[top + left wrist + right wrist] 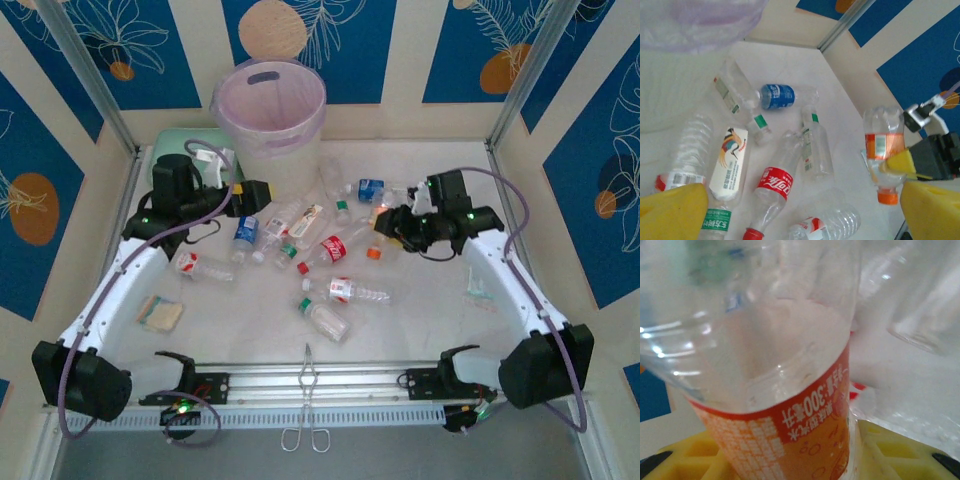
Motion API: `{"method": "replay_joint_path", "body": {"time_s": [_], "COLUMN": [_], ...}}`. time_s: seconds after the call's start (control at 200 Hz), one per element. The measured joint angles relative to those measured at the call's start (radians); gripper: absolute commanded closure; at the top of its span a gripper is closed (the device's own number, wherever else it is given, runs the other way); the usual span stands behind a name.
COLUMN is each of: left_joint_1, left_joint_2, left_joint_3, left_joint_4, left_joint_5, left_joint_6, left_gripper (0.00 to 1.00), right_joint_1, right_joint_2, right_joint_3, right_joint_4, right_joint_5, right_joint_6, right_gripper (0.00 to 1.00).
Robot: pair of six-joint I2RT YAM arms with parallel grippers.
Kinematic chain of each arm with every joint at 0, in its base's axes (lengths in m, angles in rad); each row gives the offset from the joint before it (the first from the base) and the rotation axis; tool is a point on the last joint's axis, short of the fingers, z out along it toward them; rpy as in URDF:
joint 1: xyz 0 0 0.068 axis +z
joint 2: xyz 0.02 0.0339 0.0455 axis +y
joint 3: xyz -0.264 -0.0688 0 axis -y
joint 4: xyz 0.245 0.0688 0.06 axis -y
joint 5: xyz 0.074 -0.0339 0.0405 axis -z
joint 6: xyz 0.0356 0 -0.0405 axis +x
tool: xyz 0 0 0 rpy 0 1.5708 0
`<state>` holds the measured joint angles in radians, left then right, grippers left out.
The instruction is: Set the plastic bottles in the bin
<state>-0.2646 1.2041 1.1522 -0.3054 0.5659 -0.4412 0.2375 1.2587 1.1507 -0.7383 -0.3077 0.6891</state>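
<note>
the bin (268, 108), white with a lilac liner, stands at the far edge of the table (240, 330), just beside a mint-green case (184, 146). the plastic bottles (300, 255) lie scattered on the table in front of the bin, between the two arms, none of them inside it as far as the top view shows. the right gripper (388, 228) reaches in from the right, and its yellow fingers (892, 450) are clamped on the orange-labelled bottle (883, 146), which hangs with its orange cap (887, 197) pointing down; in the right wrist view that bottle's clear body and orange label press right up to the lens. the left gripper (265, 196) hovers near the front of the bin, and in its own view its yellow fingers (674, 210) stand wide apart with nothing between them. below it lie a red-labelled bottle (773, 190) with a red cap, a white-labelled bottle (730, 163) printed with a bird, a blue-labelled bottle (778, 96) farther off, and a clear bottle with a green band (814, 145) beside the red one. nearer the arm bases, two more bottles rest apart from the cluster, one with a red and white label (346, 290) and one with a green cap (326, 319). a yellowish sponge (160, 314) sits on the left side of the table, and metal tongs (307, 398) lie across the rail at the near edge.
</note>
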Motion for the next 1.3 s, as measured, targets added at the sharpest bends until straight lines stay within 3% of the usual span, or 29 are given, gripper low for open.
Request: {"method": "replay_joint_path", "body": {"time_s": [0.14, 0.345, 0.65, 0.805, 0.991, 1.161, 1.201, 1.301], "left_joint_1": [-0.018, -0.144, -0.182, -0.185, -0.195, -0.205, -0.205, -0.205], "left_joint_2": [-0.018, 0.011, 0.101, 0.148, 0.174, 0.175, 0.174, 0.176], "left_joint_3": [-0.053, -0.123, -0.14, -0.115, -0.1, -0.089, -0.087, -0.074], "left_joint_4": [0.105, 0.299, 0.555, 0.559, 0.522, 0.517, 0.512, 0.492], "left_joint_5": [0.012, 0.087, 0.143, 0.111, 0.077, 0.061, 0.058, 0.056], "left_joint_6": [-0.079, -0.18, -0.323, -0.338, -0.329, -0.332, -0.332, -0.319], "left_gripper": [0.08, 0.15, 0.04, 0.05, 0.29, 0.41, 0.44, 0.47], "right_joint_1": [0.068, 0.153, 0.241, 0.27, 0.274, 0.273, 0.272, 0.27], "right_joint_2": [0.114, 0.22, 0.279, 0.279, 0.279, 0.288, 0.29, 0.291], "right_joint_3": [0.171, 0.266, 0.271, 0.271, 0.271, 0.272, 0.272, 0.272], "right_joint_4": [0.053, 0.149, 0.158, 0.159, 0.165, 0.174, 0.174, 0.177], "right_joint_5": [-0.023, -0.146, -0.259, -0.274, -0.281, -0.288, -0.288, -0.291], "right_joint_6": [-0.005, 0.003, -0.066, -0.091, -0.101, -0.108, -0.11, -0.113], "right_gripper": [0.68, 0.68, 0.68, 0.68, 0.69, 0.67, 0.63, 0.42]}}
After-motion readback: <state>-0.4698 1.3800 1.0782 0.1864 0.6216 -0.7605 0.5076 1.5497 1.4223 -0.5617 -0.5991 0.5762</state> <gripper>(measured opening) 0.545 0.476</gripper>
